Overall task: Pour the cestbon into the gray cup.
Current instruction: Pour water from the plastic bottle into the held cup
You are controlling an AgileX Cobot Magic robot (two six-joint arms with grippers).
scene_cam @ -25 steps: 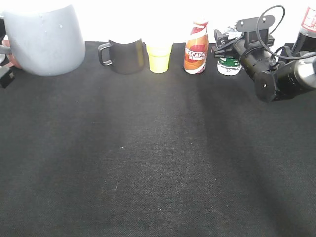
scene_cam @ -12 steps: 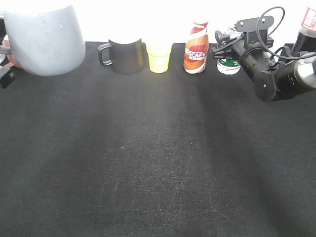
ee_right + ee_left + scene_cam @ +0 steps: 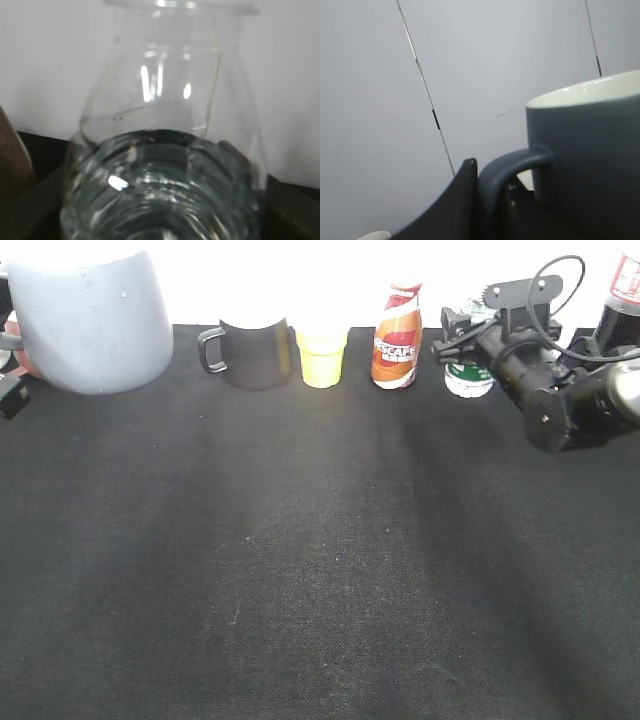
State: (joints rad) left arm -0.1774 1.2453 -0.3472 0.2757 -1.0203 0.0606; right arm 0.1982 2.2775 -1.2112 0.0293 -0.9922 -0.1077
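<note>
The gray cup (image 3: pixel 90 320) hangs large at the upper left of the exterior view, off the cloth. My left gripper (image 3: pixel 8 350) is shut on its loop handle. In the left wrist view the cup (image 3: pixel 590 165) shows a pale inside, and the gripper (image 3: pixel 487 200) clamps the handle. The cestbon (image 3: pixel 468 378), clear with a green label, stands upright at the back right. My right gripper (image 3: pixel 462 340) is closed round its upper body. In the right wrist view the bottle (image 3: pixel 165 150) fills the frame between the fingers (image 3: pixel 160 215); water shows inside.
Along the back edge stand a black mug (image 3: pixel 255 352), a yellow cup (image 3: pixel 322 355) and an orange-brown Nescafe bottle (image 3: pixel 397 335), close to the left of the cestbon. A dark cola bottle (image 3: pixel 620 300) is at the far right. Black cloth (image 3: pixel 300 560) covers the table.
My right gripper and the cestbon have shifted slightly to the right, away from the Nescafe bottle. The left gripper and the gray cup have not moved.
</note>
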